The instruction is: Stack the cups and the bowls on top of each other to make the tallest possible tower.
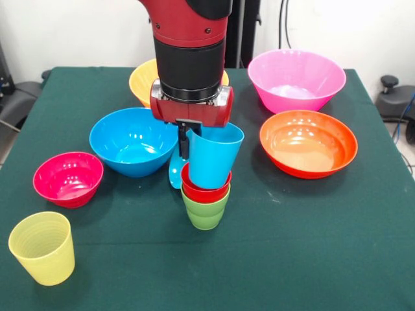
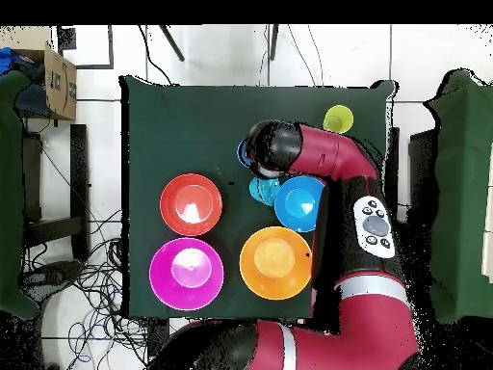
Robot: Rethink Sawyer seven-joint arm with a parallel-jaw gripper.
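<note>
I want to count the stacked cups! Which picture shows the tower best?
The front view. There the tower shows from the side: a lime green cup at the bottom, a red cup in it, and a tilted light blue cup on top. In the overhead view the arm covers nearly all of it.

Count on the table (image 1: 292,259): five cups and five bowls, ten pieces in all.

The five cups are one ribbed yellow cup (image 1: 42,248) standing alone, one light blue cup lying on its side, mostly hidden behind the stack, and one lime green cup (image 1: 205,210), one red cup (image 1: 204,188) and one light blue cup (image 1: 214,155), these three nested as one stack. The five bowls are one yellow-orange bowl (image 1: 141,81), one pink bowl (image 1: 296,80), one red-orange bowl (image 1: 308,142), one medium blue bowl (image 1: 133,140), and one magenta bowl (image 1: 68,178). There is one robot arm (image 1: 189,45).
</note>
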